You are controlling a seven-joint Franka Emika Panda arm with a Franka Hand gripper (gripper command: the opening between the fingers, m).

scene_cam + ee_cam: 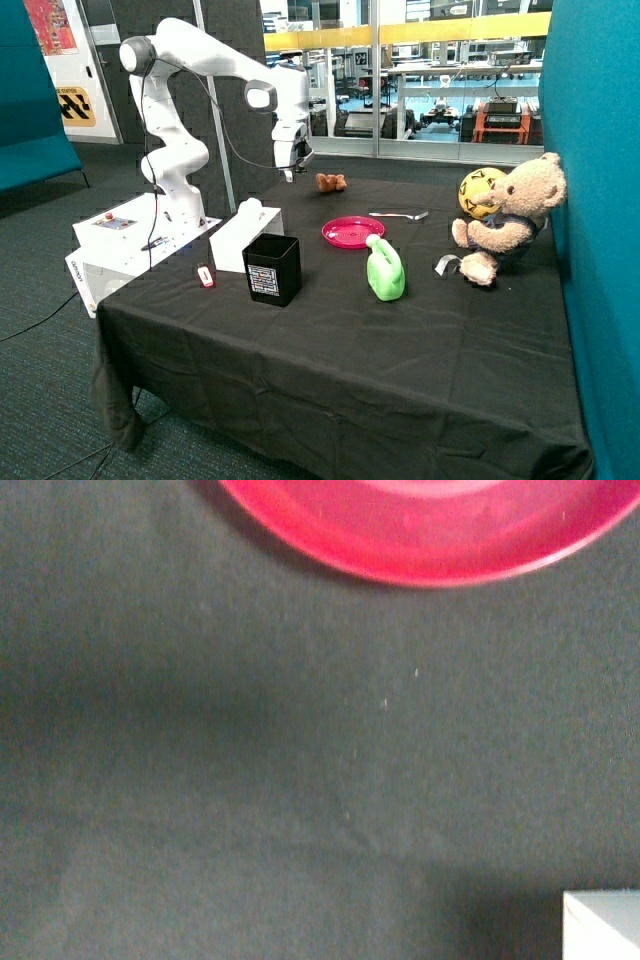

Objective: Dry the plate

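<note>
The pink-magenta plate [352, 232] lies flat on the black tablecloth near the middle of the table. My gripper [290, 171] hangs well above the cloth, toward the table's far edge, between the white box [245, 238] and the plate, and touches nothing. In the wrist view, part of the plate's rim [420, 530] shows with bare black cloth below it, and a corner of the white box [605, 925] shows too. Nothing shows in the gripper.
A black cup [272, 268] stands in front of the white box. A green plastic container [385, 270] stands just in front of the plate. A spoon [398, 214], a small brown toy [330, 182], a teddy bear [505, 215] with a yellow ball [478, 190], and a small red object [205, 276] also lie on the table.
</note>
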